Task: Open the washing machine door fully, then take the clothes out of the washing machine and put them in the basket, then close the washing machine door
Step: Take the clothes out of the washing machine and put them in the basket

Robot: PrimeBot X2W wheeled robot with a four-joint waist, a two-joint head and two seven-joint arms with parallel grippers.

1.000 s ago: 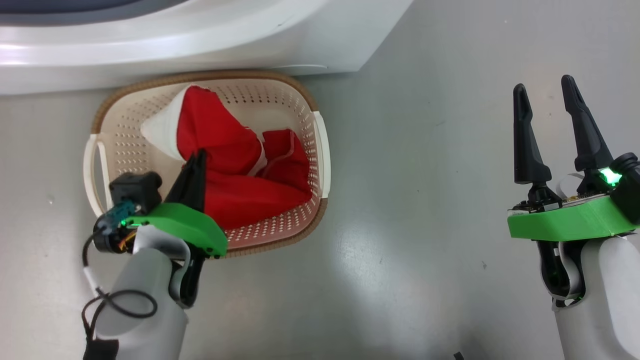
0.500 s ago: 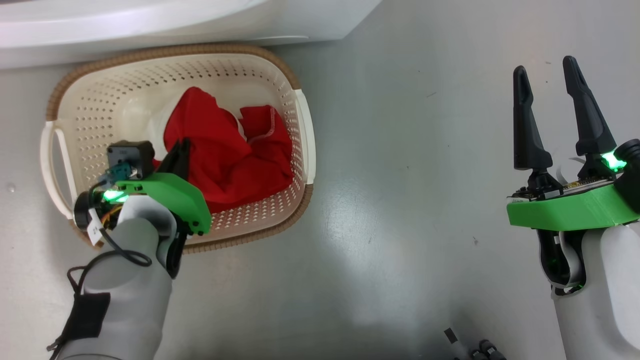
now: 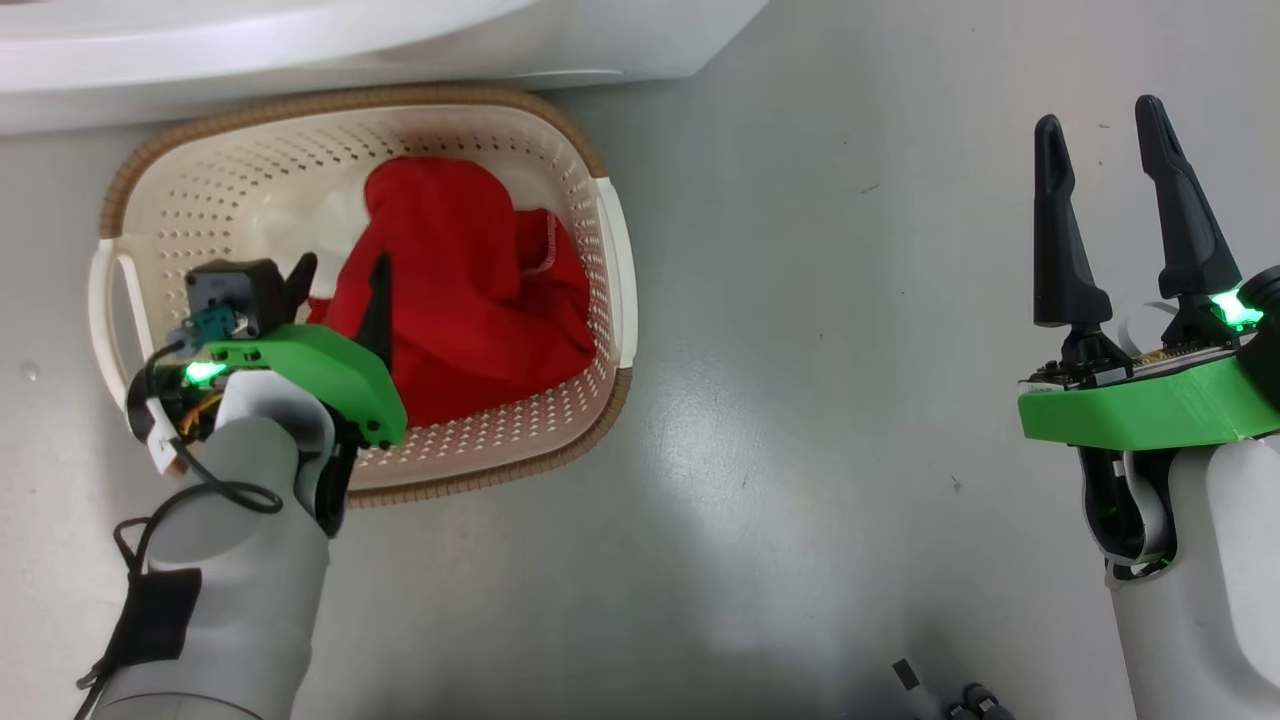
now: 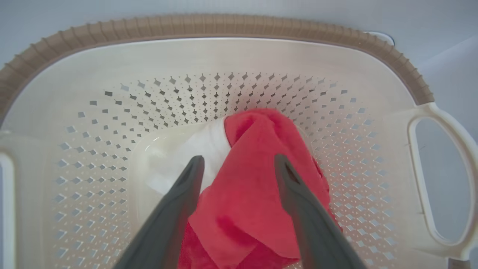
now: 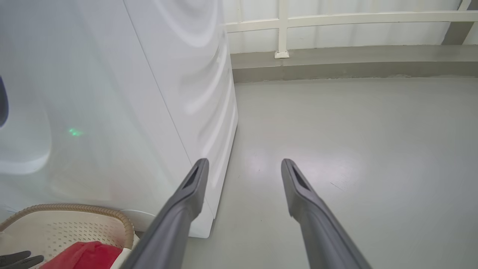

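Observation:
The cream basket with its brown rim stands on the floor just in front of the white washing machine. The red and white clothes lie inside it. My left gripper hangs open over the basket's near left part. In the left wrist view its fingers straddle the clothes without pinching them, above the basket. My right gripper is open and empty over bare floor far to the right. Its wrist view shows the right gripper beside the washing machine. The washing machine door is out of view.
Smooth grey floor spreads between the basket and my right arm. The right wrist view shows a wall kerb and pale railing beyond the machine's corner, and the basket at lower left. Small dark bits lie at the bottom edge.
My left gripper has opened and let go of the clothes, which now rest loose in the basket. The head camera shifted early on. The right gripper stayed open and barely moved.

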